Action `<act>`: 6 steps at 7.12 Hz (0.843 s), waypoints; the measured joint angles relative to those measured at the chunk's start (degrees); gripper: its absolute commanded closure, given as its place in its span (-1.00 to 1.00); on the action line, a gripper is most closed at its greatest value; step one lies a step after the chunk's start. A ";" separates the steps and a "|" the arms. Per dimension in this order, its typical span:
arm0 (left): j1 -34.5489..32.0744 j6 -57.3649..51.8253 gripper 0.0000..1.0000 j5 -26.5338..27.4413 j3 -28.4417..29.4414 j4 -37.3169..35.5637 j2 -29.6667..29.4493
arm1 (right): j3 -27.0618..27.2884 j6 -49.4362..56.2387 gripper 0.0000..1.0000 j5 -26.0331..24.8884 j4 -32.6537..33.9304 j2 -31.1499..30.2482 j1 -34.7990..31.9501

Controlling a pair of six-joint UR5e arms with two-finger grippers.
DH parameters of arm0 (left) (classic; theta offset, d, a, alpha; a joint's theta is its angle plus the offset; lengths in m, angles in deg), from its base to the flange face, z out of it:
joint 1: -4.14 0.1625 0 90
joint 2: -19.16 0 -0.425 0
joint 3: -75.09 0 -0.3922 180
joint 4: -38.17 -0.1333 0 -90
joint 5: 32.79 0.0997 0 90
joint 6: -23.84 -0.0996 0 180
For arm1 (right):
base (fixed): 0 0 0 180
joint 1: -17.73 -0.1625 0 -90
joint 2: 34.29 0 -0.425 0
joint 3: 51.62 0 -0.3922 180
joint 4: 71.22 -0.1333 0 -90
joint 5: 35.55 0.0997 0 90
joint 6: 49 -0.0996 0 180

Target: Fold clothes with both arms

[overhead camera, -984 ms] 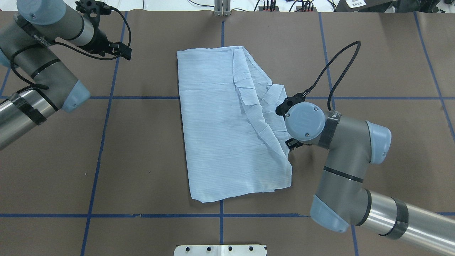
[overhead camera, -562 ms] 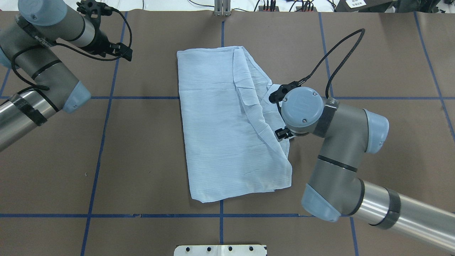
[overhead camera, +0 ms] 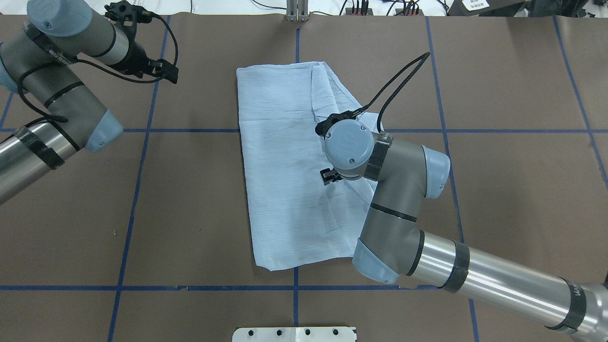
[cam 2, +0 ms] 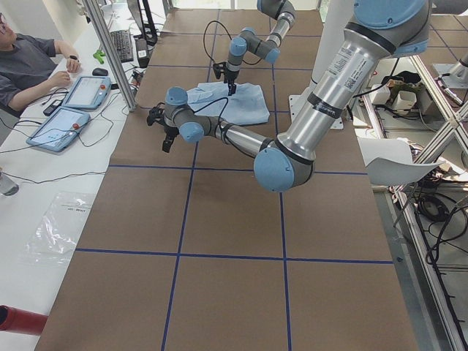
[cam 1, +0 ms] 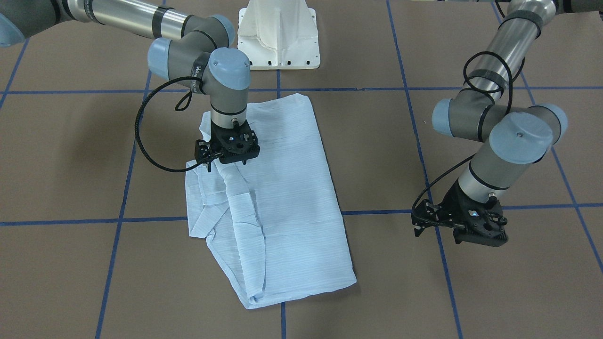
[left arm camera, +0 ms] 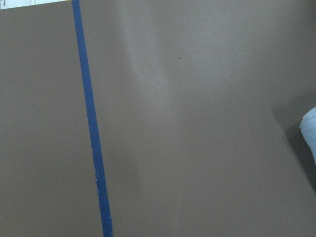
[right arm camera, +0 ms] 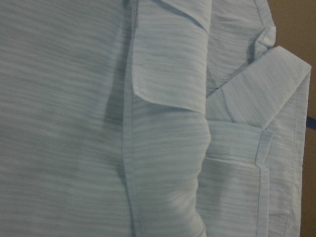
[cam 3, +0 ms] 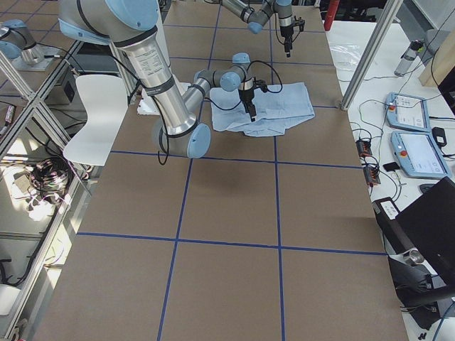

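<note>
At table (overhead camera: pixel 498 190) centre: light blue striped shirt (overhead camera: pixel 285 190) lies folded into a long oblong, loose flaps along its right side | right gripper (cam 1: pixel 228 157) points down over those flaps, close above the cloth; jaws spread, empty | left gripper (cam 1: pixel 437 235) hangs over bare table, well apart from shirt, jaws spread, empty

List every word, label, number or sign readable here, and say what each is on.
"WA...": white lettering on the black wrist band of the right arm; the rest is too small to read.
Black forearm band, same arm: white lettering, too small to read.
White label at the overhead view's top right: blurred.
Blue joint cap: embossed logo, no legible letters.
Shirt: no print or tag showing.
</note>
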State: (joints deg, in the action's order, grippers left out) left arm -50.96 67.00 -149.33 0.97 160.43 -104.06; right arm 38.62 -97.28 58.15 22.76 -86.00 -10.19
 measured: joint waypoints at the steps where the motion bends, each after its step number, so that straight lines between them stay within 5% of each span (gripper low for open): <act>1: 0.04 0.00 -1.00 0.00 -0.01 0.00 0.00 | -0.07 0.28 -1.00 -0.21 1.80 0.03 0.12; 6: 0.16 0.00 -1.00 0.00 -0.11 0.00 0.00 | -0.15 1.96 -1.00 -0.52 5.23 -0.36 0.42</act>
State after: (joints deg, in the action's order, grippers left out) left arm -50.80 67.00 -149.33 0.86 160.43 -104.06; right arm 38.48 -95.32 57.62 27.98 -86.36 -9.77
